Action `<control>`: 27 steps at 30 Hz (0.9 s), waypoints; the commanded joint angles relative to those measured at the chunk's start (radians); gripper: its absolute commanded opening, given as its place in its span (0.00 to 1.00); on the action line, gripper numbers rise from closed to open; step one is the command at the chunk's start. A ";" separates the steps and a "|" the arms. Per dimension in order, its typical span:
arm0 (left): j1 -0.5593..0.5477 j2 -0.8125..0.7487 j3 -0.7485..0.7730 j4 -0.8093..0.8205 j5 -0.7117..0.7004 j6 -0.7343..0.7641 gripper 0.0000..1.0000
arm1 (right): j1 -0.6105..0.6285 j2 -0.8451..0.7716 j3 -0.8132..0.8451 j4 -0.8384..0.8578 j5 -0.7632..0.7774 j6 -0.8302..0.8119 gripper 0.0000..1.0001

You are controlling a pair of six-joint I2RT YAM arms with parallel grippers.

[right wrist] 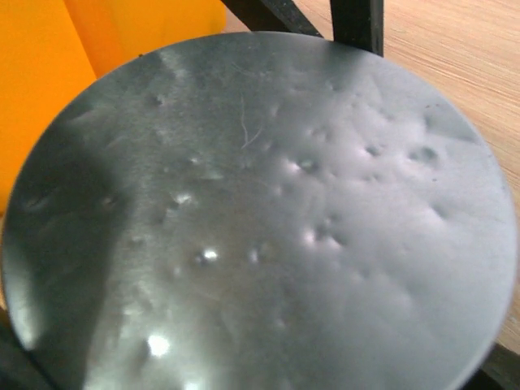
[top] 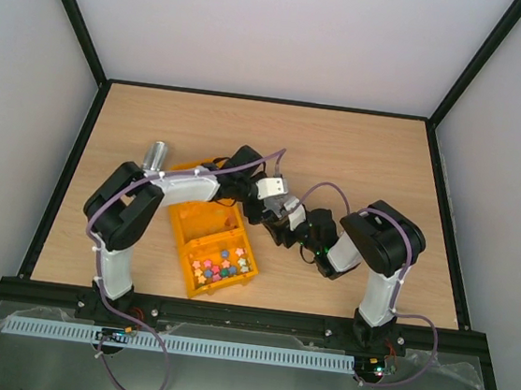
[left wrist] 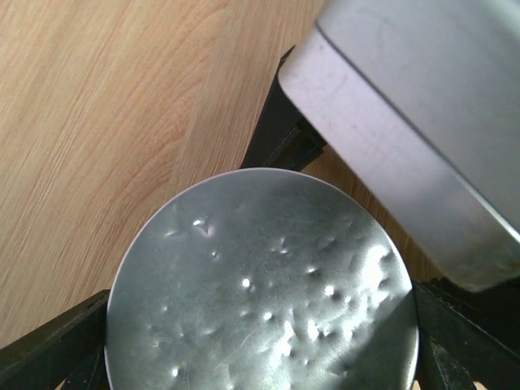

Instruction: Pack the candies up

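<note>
Metal can (top: 157,155): stands on the table (top: 368,156) just left of the far orange bin, close to the left arm.
Left arm (top: 131,213): reaches right across the far orange bin (top: 200,212) and hides part of it.
Near orange bin (top: 222,285): sits against the far one, on the side towards the arm bases.
Candies (top: 222,267): a small mixed-colour heap on the floor of the near orange bin. None can be seen outside it.
Left gripper (top: 258,183): over the table just right of the far bin, pointing at the right gripper.
Left jaws: its fingers (left wrist: 49,345) stand wide apart, one at each side of a dented metal disc (left wrist: 260,301). Whether they press on it cannot be told.
Grey metal box (left wrist: 406,122): overhangs the disc at upper right, with black parts under it that cannot be identified.
Silver object (top: 279,197): lies between the two grippers, too small in the top view to make out.
Right gripper (top: 286,221): just right of the bins, aimed up-left.
Right jaws: only the finger (right wrist: 10,361) corners show, wide apart, with a dented metal face (right wrist: 260,219) filling the gap. Grip cannot be told.
Obstruction: that face blocks nearly the whole right wrist view, leaving a strip of orange bin at upper left.
Same piece or two: cannot tell.
</note>
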 commanded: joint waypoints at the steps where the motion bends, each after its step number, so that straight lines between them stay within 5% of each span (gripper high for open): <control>1: 0.019 0.085 0.115 -0.256 0.126 0.326 0.87 | 0.008 0.005 -0.004 0.031 -0.065 -0.030 0.40; 6: 0.023 0.207 0.299 -0.549 0.136 0.589 0.87 | 0.008 0.005 -0.004 0.029 -0.067 -0.033 0.39; 12: 0.026 0.230 0.383 -0.591 0.069 0.725 0.94 | 0.010 0.007 -0.001 0.024 -0.062 -0.031 0.38; 20: 0.055 0.149 0.369 -0.462 0.108 0.402 1.00 | 0.010 0.011 0.007 0.009 -0.020 0.000 0.38; 27: 0.035 -0.009 0.135 -0.257 0.120 0.212 1.00 | 0.009 0.011 0.008 0.008 -0.012 0.002 0.39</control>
